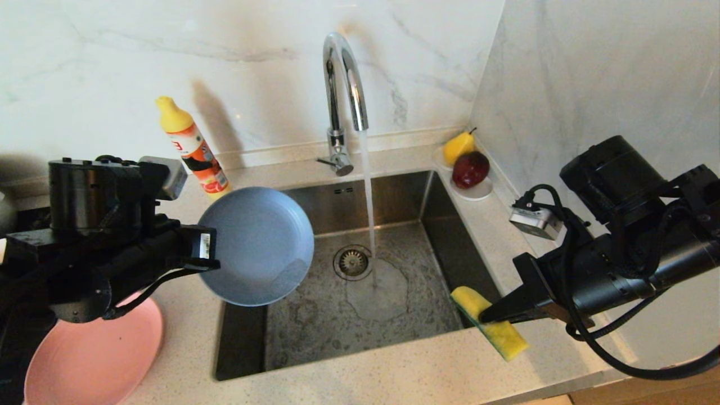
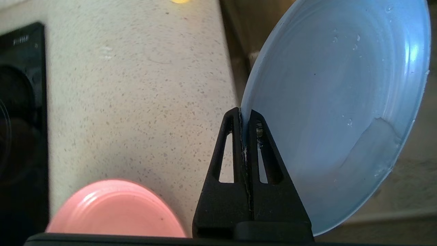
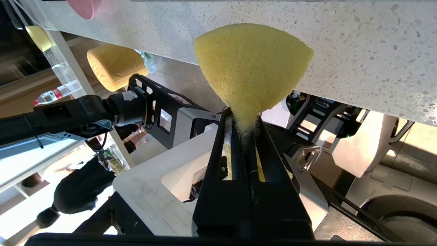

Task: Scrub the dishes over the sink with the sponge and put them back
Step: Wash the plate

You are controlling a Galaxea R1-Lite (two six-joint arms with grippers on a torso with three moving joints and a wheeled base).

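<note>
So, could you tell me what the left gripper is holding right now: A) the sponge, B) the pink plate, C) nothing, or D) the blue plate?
D: the left gripper is shut on the blue plate's rim, over the sink's left edge.

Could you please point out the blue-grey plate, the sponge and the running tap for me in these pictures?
blue-grey plate [image 1: 256, 244]: head view, middle of its inner face.
sponge [image 1: 495, 329]: head view, yellow face near the right gripper's tips.
tap [image 1: 339, 84]: head view, on the curved chrome spout.
</note>
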